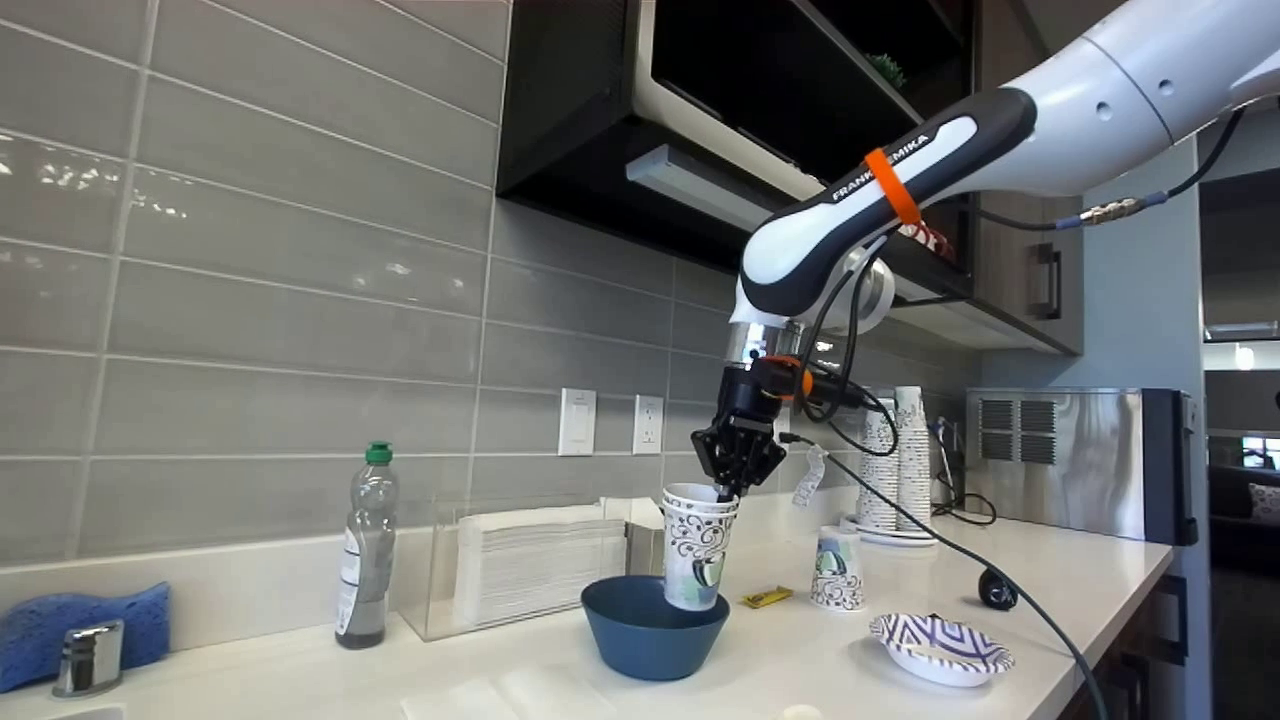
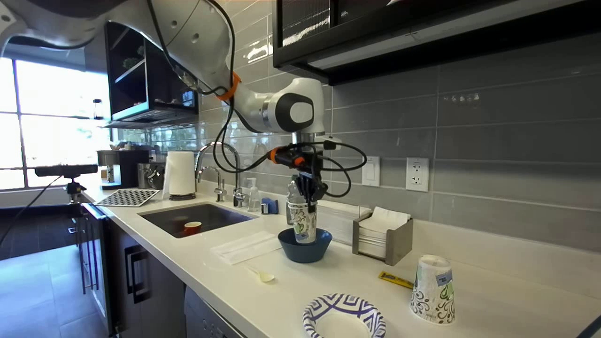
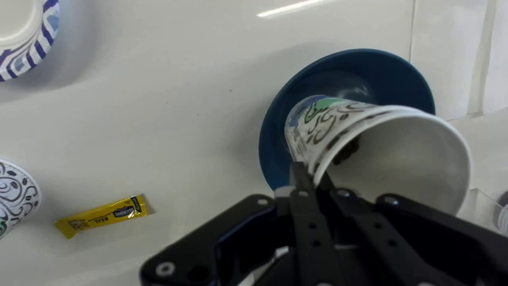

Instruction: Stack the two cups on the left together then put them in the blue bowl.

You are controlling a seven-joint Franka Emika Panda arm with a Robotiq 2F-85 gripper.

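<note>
Our gripper [image 3: 313,175] is clenched on the rim of the nested cups [image 3: 329,123], its jaws straddling the wall from inside and outside. Down from the jaws, the cups' base is over or within the blue bowl [image 1: 655,650]; we can't tell whether it touches bottom. We'd judge the cups light, thin-walled paper, smooth and easily creased, so this rim hold should suffice if we squeeze gently, pinching both walls together.

Arm [image 1: 980,140] aslant from above, wrist [image 1: 757,342] beneath its lower end, jaws downward and almost together.
</note>
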